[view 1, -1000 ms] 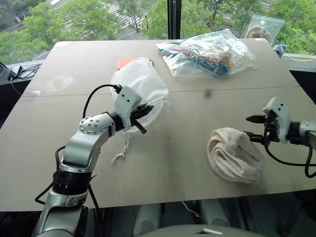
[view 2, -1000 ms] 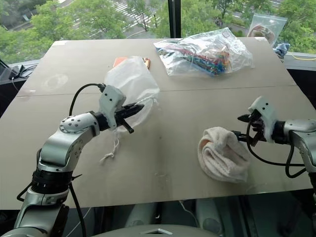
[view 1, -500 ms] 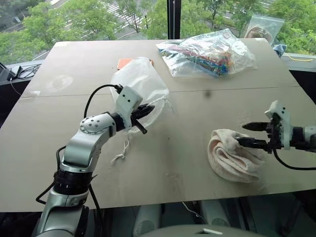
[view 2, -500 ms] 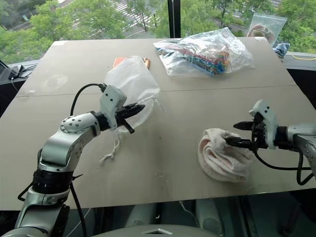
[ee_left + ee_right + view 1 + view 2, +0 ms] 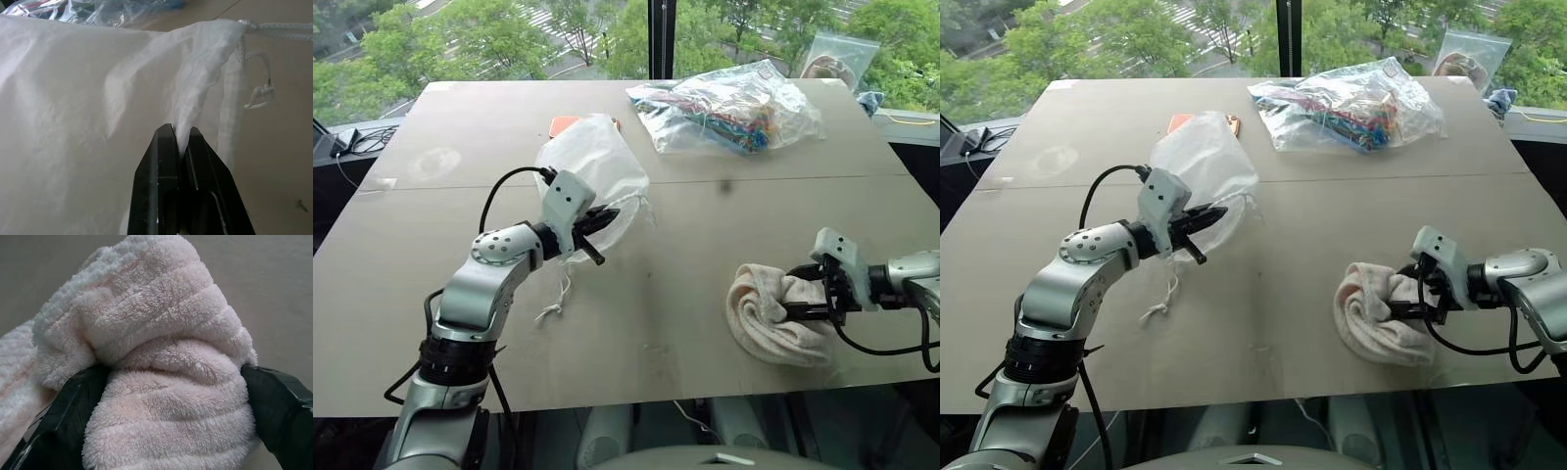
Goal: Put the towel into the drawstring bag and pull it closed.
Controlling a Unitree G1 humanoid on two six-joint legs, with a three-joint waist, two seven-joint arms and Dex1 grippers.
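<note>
The towel (image 5: 773, 313), a cream terry roll, lies on the desk (image 5: 685, 245) near its front right edge. The right gripper (image 5: 171, 396) has its two black fingers (image 5: 68, 416) spread wide, one on each side of the roll's thick end, both touching the pile; the towel rests on the desk between them. On the left side of the desk, the left gripper (image 5: 178, 134) has its fingers pressed together, pinching a fold of the drawstring bag (image 5: 592, 171) at its gathered rim. The translucent white pouch billows up behind that grip, and its thin white cord (image 5: 556, 299) trails down across the desk toward the front edge. At the far side lies a clear plastic bag of colourful items (image 5: 729, 106), well apart from the towel but close to the drawstring bag.
</note>
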